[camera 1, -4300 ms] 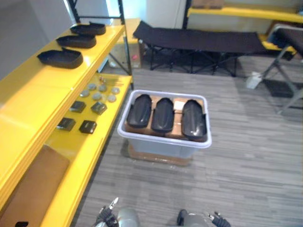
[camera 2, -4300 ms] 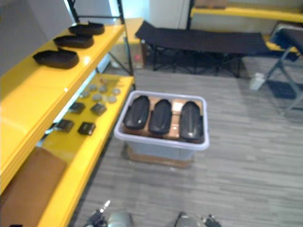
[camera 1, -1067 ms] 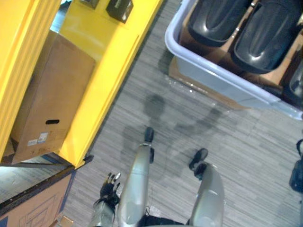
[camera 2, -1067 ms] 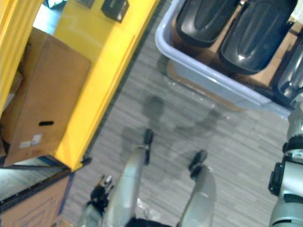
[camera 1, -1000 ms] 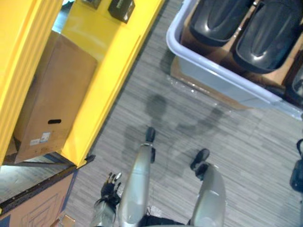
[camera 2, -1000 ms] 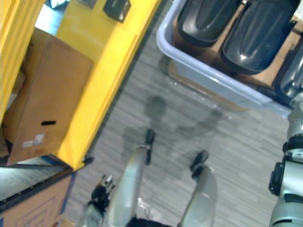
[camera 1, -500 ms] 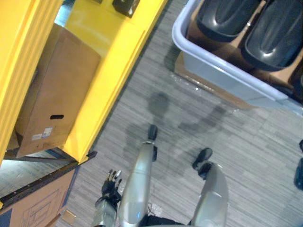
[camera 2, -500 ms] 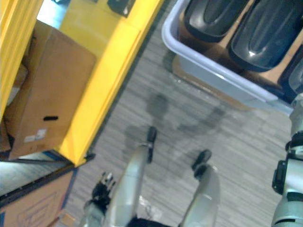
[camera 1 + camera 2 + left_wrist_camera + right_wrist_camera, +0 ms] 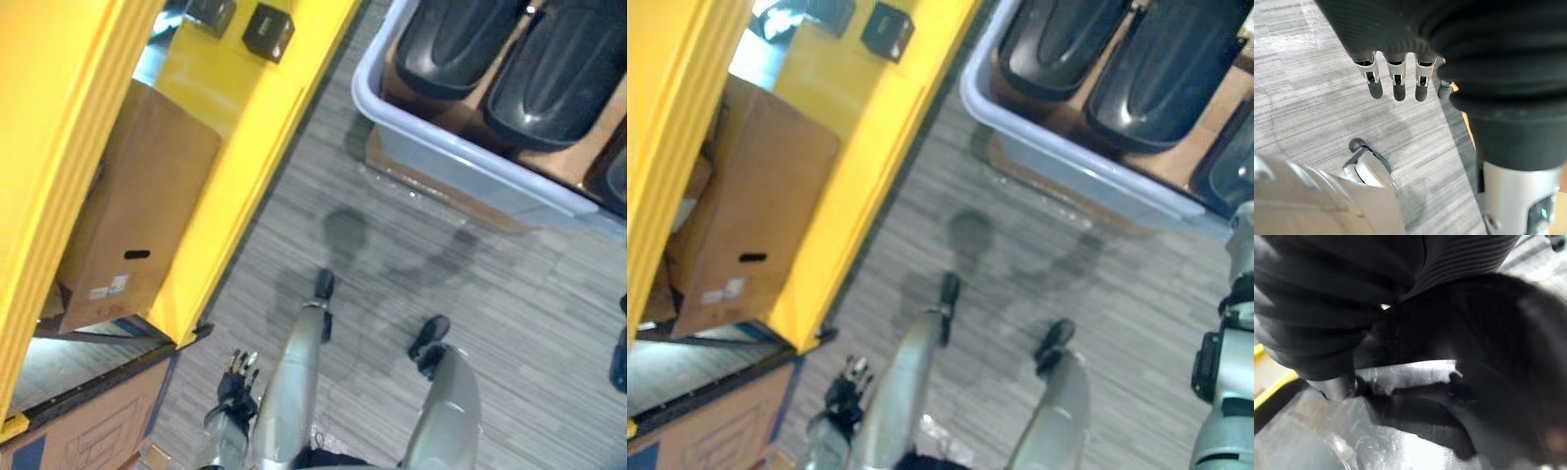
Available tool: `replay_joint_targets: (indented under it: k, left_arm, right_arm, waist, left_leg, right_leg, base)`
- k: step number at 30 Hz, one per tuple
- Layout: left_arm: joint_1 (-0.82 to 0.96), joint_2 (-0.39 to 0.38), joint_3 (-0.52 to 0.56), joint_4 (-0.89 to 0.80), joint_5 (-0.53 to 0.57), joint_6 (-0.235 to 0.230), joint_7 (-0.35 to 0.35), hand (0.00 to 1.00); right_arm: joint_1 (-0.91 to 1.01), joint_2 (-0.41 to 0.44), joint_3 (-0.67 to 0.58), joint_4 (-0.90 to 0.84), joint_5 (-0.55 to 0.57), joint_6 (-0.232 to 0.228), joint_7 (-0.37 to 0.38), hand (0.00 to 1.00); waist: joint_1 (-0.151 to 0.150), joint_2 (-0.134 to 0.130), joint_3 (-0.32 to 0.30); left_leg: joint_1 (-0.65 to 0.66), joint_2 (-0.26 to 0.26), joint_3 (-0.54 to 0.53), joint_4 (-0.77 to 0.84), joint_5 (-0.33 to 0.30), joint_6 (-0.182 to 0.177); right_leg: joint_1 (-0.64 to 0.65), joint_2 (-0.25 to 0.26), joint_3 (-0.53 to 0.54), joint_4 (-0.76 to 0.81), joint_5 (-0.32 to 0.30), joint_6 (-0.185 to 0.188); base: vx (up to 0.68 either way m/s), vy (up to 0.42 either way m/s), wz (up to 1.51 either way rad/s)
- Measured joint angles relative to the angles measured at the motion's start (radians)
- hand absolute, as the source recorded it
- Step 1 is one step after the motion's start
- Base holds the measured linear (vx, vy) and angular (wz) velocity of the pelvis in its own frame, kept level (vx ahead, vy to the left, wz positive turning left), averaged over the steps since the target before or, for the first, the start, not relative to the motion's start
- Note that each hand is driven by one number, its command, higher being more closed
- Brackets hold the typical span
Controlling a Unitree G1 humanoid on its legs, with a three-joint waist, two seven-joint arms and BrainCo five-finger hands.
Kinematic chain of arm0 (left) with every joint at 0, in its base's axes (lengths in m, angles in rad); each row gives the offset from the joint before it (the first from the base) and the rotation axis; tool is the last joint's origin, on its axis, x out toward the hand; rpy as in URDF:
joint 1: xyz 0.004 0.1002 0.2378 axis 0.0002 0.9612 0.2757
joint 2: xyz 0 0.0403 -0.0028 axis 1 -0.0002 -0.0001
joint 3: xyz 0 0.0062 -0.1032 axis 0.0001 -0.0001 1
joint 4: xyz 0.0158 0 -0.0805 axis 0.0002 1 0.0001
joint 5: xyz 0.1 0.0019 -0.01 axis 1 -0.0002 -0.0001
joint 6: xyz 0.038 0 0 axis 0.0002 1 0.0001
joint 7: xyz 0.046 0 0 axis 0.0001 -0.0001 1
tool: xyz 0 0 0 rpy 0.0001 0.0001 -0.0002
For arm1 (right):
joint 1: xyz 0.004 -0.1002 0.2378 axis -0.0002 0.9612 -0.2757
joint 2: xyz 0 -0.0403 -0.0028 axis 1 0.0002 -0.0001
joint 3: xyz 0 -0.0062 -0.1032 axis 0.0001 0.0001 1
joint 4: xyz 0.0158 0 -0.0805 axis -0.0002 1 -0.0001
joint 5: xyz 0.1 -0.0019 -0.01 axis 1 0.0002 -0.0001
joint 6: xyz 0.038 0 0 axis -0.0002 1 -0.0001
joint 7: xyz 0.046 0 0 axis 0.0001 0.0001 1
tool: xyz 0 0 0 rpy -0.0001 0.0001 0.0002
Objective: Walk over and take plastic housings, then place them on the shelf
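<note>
Head stereo pair steeply down — sharing bin (image 9: 460, 171), wrist views close

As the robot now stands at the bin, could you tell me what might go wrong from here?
The housings lie close side by side in the bin, so lifting one may drag its neighbour. The bin stands near the yellow shelf; turning with a housing could clip its edge.

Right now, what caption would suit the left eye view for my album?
Black plastic housings sit in a grey bin beside a yellow shelf.

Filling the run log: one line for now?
left hand open, empty; right hand at pale plastic bin; black plastic housings in bin
</note>
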Motion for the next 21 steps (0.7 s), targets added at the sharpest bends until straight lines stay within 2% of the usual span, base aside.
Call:
replay_joint_targets:
  k: [8,10,14,18,21]
  left_arm:
    - [-0.001,-0.001,-0.035,-0.044,-0.010,-0.022,0.020,0.00]
    - [0.000,0.002,-0.034,-0.066,-0.030,-0.037,0.030,0.00]
    - [0.000,0.006,-0.033,-0.088,-0.038,-0.048,0.041,0.00]
    - [0.011,0.045,-0.031,-0.175,-0.056,-0.051,0.061,0.00]
    - [0.022,0.093,-0.025,-0.285,-0.078,-0.051,0.105,0.00]
  right_arm:
    - [0.042,0.032,-0.004,-0.035,-0.058,0.000,0.004,1.00]
    - [0.064,0.048,-0.018,-0.064,-0.075,0.000,0.002,1.00]
    - [0.087,0.057,-0.057,-0.077,-0.069,0.000,0.001,1.00]
    - [0.141,0.080,-0.131,-0.137,-0.032,-0.004,-0.001,1.00]
    - [0.202,0.102,-0.201,-0.151,-0.031,-0.026,-0.002,1.00]
  waist:
    - [-0.004,-0.011,-0.005]
    - [-0.009,-0.032,-0.019]
    - [-0.020,-0.051,-0.017]
    - [-0.033,-0.099,-0.018]
    - [-0.046,-0.148,-0.029]
  left_leg:
    - [0.062,0.015,0.004,-0.020,0.005,-0.001]
    - [0.075,0.017,0.006,-0.035,0.007,-0.005]
    - [0.128,0.018,0.007,-0.049,0.008,-0.005]
    - [0.207,0.019,0.016,-0.095,0.010,-0.009]
    - [0.299,0.015,0.025,-0.168,0.028,-0.011]
  right_leg:
    - [0.068,0.018,-0.005,-0.031,0.010,0.000]
    - [0.073,0.019,-0.004,-0.037,0.009,0.000]
    - [0.130,0.021,-0.008,-0.052,0.010,0.000]
    - [0.202,0.021,-0.012,-0.092,0.011,0.003]
    - [0.286,0.022,-0.030,-0.148,0.018,0.007]
  base:
    - [0.03,-0.013,-0.02]
    - [0.00,0.000,0.00]
    - [0.00,0.000,0.00]
    - [0.00,0.000,0.00]
    - [0.06,-0.027,0.03]
